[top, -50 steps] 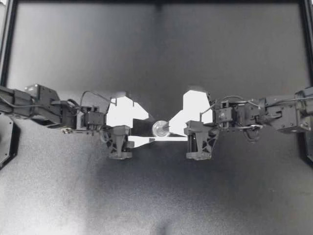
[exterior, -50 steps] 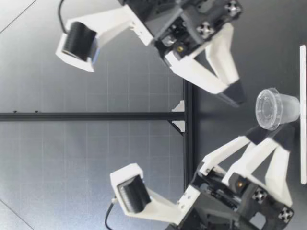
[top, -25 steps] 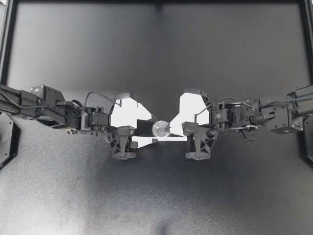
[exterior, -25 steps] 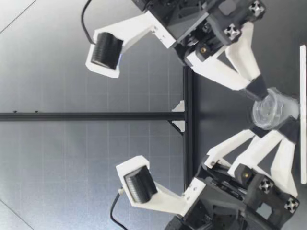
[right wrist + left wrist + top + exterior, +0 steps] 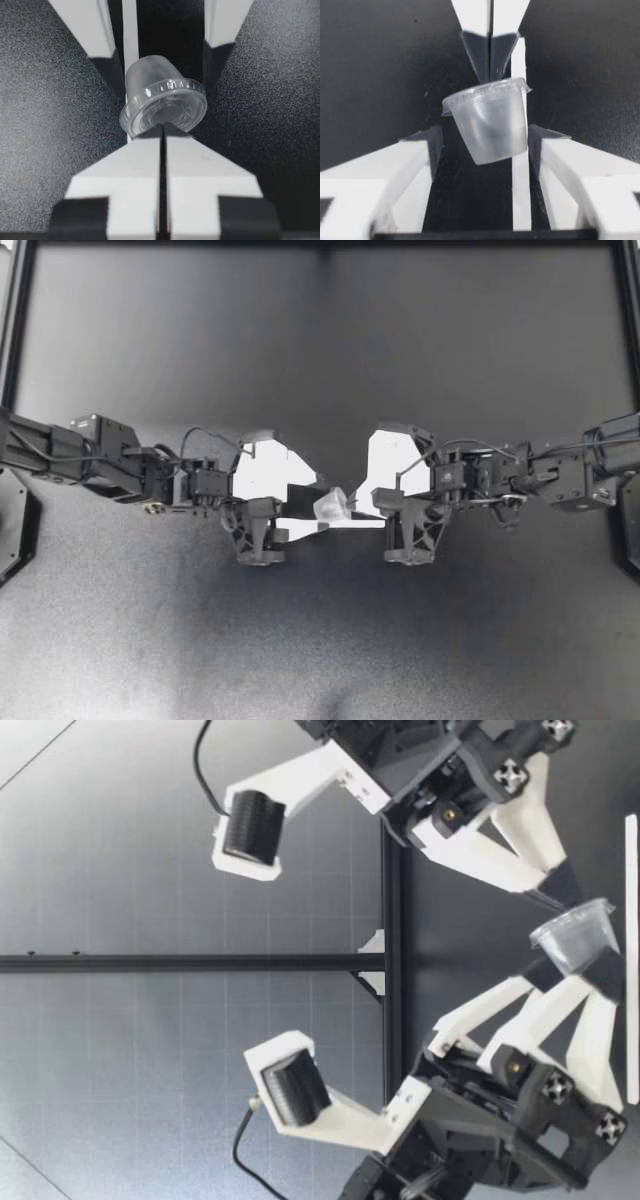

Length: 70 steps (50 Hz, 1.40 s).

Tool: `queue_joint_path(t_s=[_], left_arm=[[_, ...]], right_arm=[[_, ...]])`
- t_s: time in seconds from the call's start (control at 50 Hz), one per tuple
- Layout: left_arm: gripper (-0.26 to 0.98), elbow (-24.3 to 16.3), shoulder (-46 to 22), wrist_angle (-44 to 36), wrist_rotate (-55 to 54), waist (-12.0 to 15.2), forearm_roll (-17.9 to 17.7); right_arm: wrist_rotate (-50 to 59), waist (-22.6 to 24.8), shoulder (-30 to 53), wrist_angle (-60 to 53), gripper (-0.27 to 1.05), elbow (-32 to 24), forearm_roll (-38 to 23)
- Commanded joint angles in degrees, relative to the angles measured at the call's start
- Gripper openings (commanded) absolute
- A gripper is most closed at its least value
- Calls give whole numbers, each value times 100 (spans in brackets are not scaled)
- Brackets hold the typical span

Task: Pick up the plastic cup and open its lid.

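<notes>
Both fingers of your right gripper [image 5: 352, 506] are pressed flat together. Their tips sit right at the rim of the clear ribbed lid [image 5: 167, 107], though from the wrist cameras you cannot quite tell whether a sliver of that rim is pinched between them. Your left gripper [image 5: 320, 508] is spread around the small translucent plastic cup [image 5: 331, 506]. One of its black pads [image 5: 535, 145] is against the cup wall, while the other [image 5: 434, 145] stands just clear of it, so that hand brackets the cup rather than clamps it.

The cup is between the two grippers, near the middle of the table. It is tilted, with its lidded mouth tipped toward your right gripper and its base toward your left. In the low view it hangs close over the table, barely raised if at all.

Judging from that, the pick-up is only begun: you have no firm two-sided hold on the cup body yet. The lid looks fully seated all round, so the opening is still entirely ahead of you.

Under the cup a narrow white strip [image 5: 518, 190] runs along the dark, matte, finely grained tabletop [image 5: 320, 640]. A black metal frame [image 5: 12, 320] borders the table. Behind it the low view shows a pale grey gridded backdrop [image 5: 150, 1050].
</notes>
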<state>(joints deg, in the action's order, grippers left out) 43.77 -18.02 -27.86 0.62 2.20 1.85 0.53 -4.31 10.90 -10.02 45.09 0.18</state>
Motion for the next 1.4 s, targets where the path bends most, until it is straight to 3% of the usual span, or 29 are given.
queue_joint_path(t_s=[0.0,0.26,0.8,0.98,1.2,1.38], left_arm=[[58,-123,79,9,9,0,9],[56,-229,18,141,-53,0,0],[26,-290,-18,185,-44,0,-18],[22,-255,-9,185,-35,0,-18],[22,-62,132,-53,-53,-9,-18],[22,316,483,-1002,-123,-35,-18]], right_arm=[[9,-44,-62,-35,-20,-141,9],[9,-44,-53,-35,-20,-211,9],[9,18,-44,-26,-20,-211,9],[18,26,-114,-35,-20,-185,9],[-35,26,-1037,-316,-20,220,0],[-193,70,-2039,-1204,-19,642,-211]])
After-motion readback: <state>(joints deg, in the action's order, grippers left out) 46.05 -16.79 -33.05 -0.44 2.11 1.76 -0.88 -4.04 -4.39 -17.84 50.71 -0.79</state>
